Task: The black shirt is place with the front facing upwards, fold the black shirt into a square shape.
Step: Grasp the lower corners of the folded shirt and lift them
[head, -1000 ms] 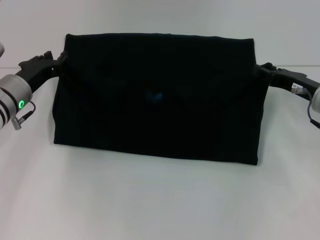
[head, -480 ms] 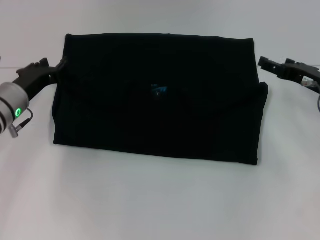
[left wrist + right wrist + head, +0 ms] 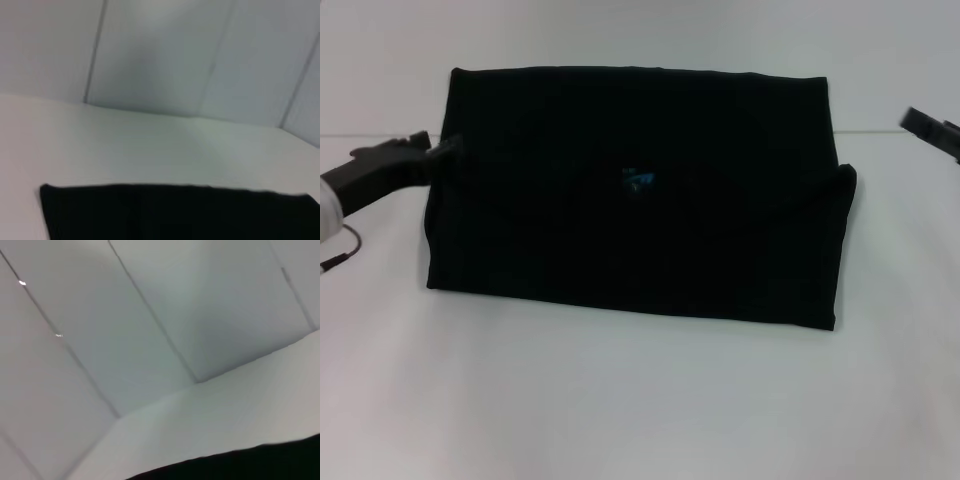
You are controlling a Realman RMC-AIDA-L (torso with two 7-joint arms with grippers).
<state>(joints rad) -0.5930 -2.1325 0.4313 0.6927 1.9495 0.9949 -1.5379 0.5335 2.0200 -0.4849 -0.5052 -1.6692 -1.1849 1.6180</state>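
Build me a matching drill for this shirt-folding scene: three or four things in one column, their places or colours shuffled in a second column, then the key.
Things:
1. black shirt
2. left tool
3. right tool
4. neck label

Descriptions:
A. small blue spot near the middle of the folded cloth
B. at the head view's right edge, apart from the cloth
C. folded rectangle lying on the white table
D. at the cloth's left edge

Pairs: 1-C, 2-D, 3-B, 4-A

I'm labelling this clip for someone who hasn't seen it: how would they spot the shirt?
On the white table, look to the middle: the black shirt lies folded into a wide rectangle. A small blue neck label at its centre tells it from the black left gripper at its edge.
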